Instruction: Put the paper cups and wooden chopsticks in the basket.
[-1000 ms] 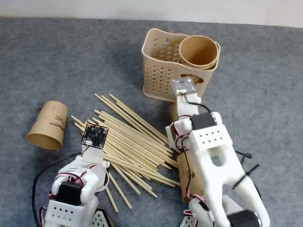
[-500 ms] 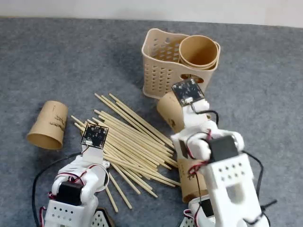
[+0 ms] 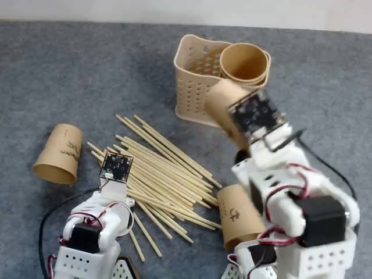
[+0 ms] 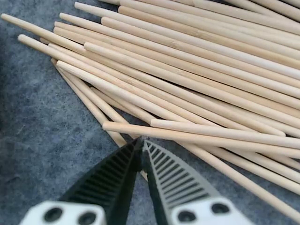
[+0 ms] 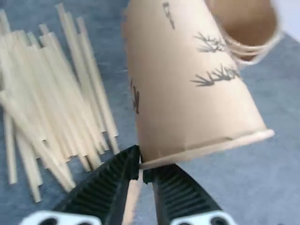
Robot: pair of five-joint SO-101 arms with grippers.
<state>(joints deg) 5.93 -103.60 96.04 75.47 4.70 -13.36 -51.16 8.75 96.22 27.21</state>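
Surface: grey carpet (image 3: 325, 87) | right gripper (image 5: 141, 165) pinching paper cup (image 5: 187, 93) rim | left gripper (image 4: 142, 143) closed beside chopsticks (image 4: 187, 70)

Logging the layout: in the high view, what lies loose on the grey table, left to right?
Tan paper cup on its side → pile of pale wooden chopsticks → second tan paper cup on its side.

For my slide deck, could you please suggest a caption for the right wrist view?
Right gripper shut on the rim of a paper cup, with chopsticks scattered beyond.
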